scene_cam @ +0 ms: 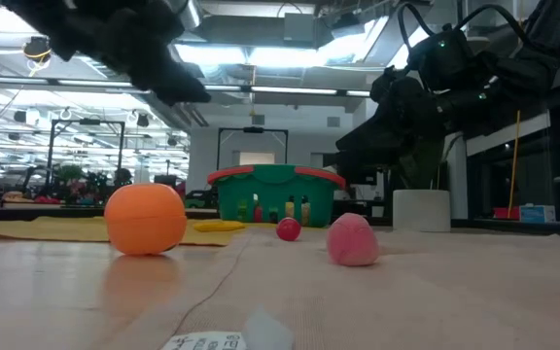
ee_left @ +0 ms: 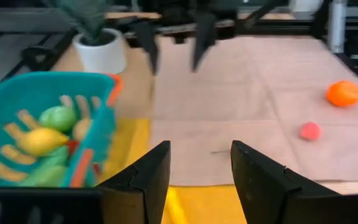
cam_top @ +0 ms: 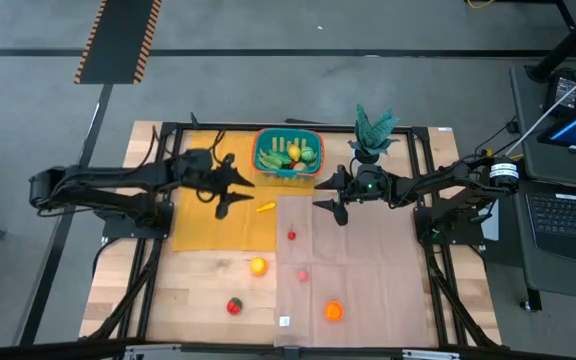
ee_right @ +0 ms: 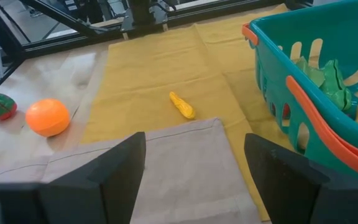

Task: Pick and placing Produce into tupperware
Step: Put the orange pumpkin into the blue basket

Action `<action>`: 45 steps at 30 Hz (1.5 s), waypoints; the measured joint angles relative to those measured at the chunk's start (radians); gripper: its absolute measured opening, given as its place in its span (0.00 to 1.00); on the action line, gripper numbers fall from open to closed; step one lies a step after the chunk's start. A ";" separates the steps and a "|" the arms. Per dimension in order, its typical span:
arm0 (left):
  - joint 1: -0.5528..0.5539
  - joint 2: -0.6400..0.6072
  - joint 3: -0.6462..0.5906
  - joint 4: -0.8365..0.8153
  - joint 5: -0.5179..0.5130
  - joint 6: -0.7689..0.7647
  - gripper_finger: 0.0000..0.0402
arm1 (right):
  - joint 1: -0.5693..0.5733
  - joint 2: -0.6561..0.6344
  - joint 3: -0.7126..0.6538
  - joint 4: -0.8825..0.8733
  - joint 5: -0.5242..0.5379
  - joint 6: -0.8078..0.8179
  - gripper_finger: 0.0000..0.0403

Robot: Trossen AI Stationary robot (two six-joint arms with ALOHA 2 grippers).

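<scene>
Desk (cam_top: 208, 290) edges cut off in high view. Teal tupperware (cam_top: 288, 153) at the far middle, only partly seen in both wrist views; produce inside it bunched, hard to separate. Small white label (scene_cam: 202, 341) near front edge, writing unreadable. Left tool (ee_left: 199, 177) above yellow cloth (cam_top: 208, 220) beside the tupperware, fingers apart, empty. Right tool (ee_right: 194, 165) over tan cloth (cam_top: 353, 270), fingers wide apart, empty. Loose produce on desk: orange ball (cam_top: 333, 311), yellow-orange fruit (cam_top: 257, 266), yellow piece (cam_top: 265, 208).
</scene>
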 joint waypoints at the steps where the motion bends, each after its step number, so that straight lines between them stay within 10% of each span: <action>1: -0.017 -0.008 -0.017 0.011 0.000 -0.011 0.39 | 0.002 0.000 0.000 0.000 0.000 0.000 0.68; 31: -0.241 -0.019 -0.101 0.050 -0.004 -0.066 0.37 | 0.002 -0.003 0.000 -0.006 -0.002 -0.005 0.68; 37: -0.240 -0.019 -0.101 0.049 -0.005 -0.065 0.37 | 0.033 -0.053 0.032 -0.042 -0.175 -0.023 0.68; 45: -0.240 -0.019 -0.101 0.049 -0.006 -0.063 0.39 | 0.200 -0.142 0.221 -0.631 -0.002 -0.056 0.68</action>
